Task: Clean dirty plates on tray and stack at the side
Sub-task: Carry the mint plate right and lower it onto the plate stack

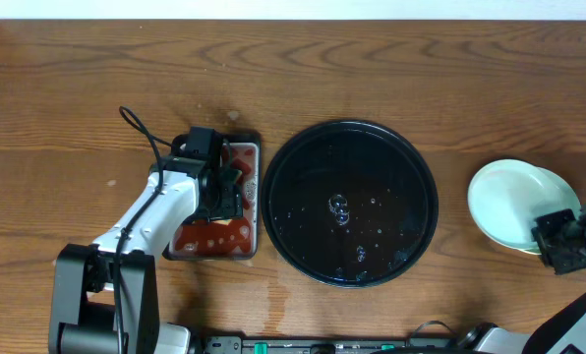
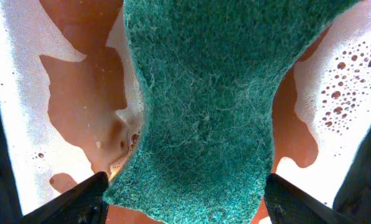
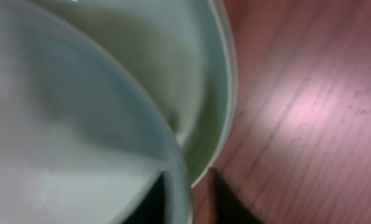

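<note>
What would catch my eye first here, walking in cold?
The large round glossy black tray sits mid-table, bare but for water droplets. Left of it, the left end effector holds a green scouring sponge over a small rectangular metal tray of red sauce. Far right, pale mint round plates lie stacked on the brown wooden tabletop.

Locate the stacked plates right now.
Overhead, the plates sit on the wooden table at the robot's right, just beyond the black tray, with the right claw at their near rim.
</note>
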`<act>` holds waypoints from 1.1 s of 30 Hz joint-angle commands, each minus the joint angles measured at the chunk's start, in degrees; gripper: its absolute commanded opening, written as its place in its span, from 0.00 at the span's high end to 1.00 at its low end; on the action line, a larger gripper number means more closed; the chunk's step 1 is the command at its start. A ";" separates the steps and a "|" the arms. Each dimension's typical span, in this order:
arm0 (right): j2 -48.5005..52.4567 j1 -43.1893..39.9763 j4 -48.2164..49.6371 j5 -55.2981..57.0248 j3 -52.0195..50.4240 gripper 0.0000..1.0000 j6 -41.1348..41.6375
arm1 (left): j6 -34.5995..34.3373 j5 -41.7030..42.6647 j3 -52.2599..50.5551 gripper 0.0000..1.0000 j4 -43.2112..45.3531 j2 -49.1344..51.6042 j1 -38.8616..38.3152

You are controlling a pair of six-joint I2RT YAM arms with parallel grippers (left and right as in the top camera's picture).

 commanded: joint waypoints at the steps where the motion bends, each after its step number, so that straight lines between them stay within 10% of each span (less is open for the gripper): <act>1: -1.18 -2.27 0.26 -0.90 -0.35 0.56 0.00 | 0.28 -0.26 -0.52 0.21 0.00 0.22 0.22; 8: -1.18 -3.37 0.70 -1.14 -0.35 0.39 -0.96 | 0.28 -0.26 -0.52 0.21 0.00 0.22 0.22; 33: -1.18 -3.30 -5.20 -7.28 -0.35 0.24 -5.14 | 0.28 -0.26 -0.52 0.21 0.00 0.22 0.22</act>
